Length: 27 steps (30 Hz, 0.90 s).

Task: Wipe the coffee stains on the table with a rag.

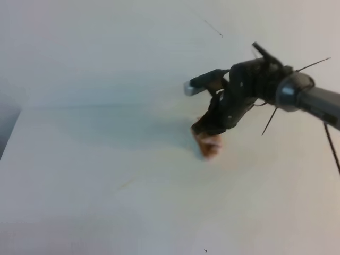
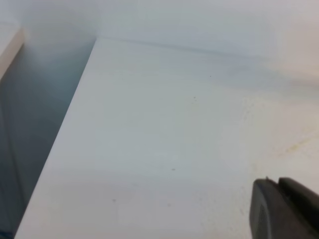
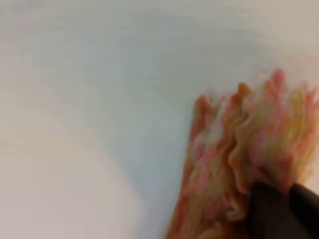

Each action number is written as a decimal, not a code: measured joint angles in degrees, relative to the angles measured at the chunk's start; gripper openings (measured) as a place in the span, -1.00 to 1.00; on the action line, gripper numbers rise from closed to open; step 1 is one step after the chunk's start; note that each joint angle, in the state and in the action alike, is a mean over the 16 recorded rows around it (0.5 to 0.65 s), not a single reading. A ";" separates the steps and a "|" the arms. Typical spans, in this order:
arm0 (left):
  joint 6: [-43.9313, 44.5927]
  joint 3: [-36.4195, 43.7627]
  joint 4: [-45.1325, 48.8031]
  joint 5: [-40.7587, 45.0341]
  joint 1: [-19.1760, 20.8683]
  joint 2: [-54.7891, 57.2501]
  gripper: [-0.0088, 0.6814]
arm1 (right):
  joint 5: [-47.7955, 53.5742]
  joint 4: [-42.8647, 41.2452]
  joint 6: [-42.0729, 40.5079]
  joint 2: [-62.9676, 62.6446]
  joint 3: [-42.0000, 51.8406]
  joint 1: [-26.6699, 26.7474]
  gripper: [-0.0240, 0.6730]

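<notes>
My right gripper [image 1: 206, 129] is shut on the rag [image 1: 209, 144], a bunched pink cloth tinged orange-brown, whose lower end is at or just above the white table [image 1: 79, 159]. In the right wrist view the crumpled rag [image 3: 239, 154] fills the lower right, with a dark fingertip [image 3: 279, 211] pinching it from below. No amber blotch of coffee stains shows, only a faint yellowish streak [image 1: 126, 184] left of and nearer than the rag, and a pale smear [image 2: 294, 147] in the left wrist view. Of the left gripper only two dark fingers show, above bare table.
The table's left edge [image 1: 11, 133] drops to a darker floor, also seen along the edge [image 2: 65, 124] in the left wrist view. Thin black cables [image 1: 332, 146] hang from the right arm. A tiny dark speck [image 1: 205, 250] lies near the front.
</notes>
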 joint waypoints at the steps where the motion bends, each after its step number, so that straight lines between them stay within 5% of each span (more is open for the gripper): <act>1: 0.00 0.00 0.00 0.00 0.00 0.00 -0.98 | 1.02 -1.72 1.52 -1.06 0.02 -0.73 -0.84; 15: 0.00 0.00 0.00 0.00 0.00 0.00 -0.98 | 16.63 -10.96 8.16 -13.60 4.06 -2.81 -0.84; 27: 0.00 0.00 0.00 0.00 0.00 0.00 -0.98 | 5.72 -16.26 18.85 -14.05 19.59 5.69 -0.84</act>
